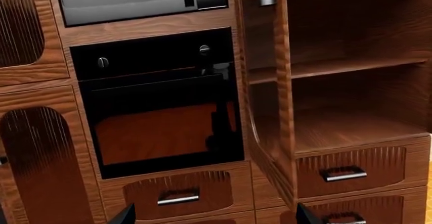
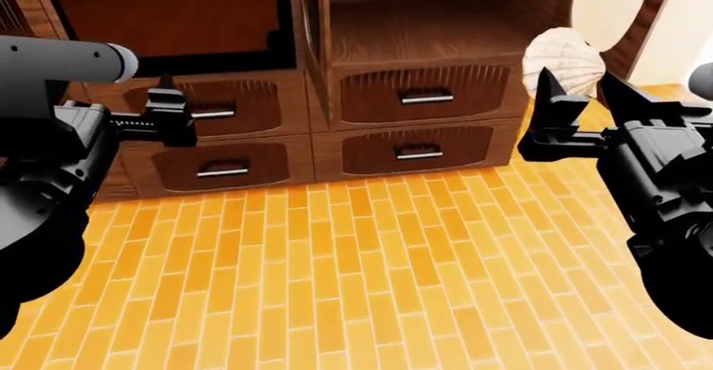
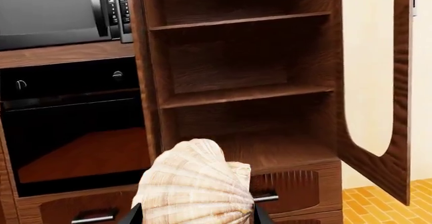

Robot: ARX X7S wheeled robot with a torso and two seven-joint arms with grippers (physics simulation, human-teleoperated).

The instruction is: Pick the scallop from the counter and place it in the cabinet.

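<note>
The scallop [image 3: 192, 183] is riding clamped in the right gripper [image 2: 579, 107], fan standing upright with its broad edge up, facing the open cabinet [image 3: 270, 153] whose lowest shelf is lying just ahead. The left gripper [image 2: 167, 115] is hanging idle, jaws apparently apart, farther off.

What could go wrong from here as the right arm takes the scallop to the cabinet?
1. The scallop sticks far out of the right pincer, so it might slip.
2. It could clip the shelf edge on entry.
3. The open cabinet door stands beside the path and the arm might brush it.
</note>
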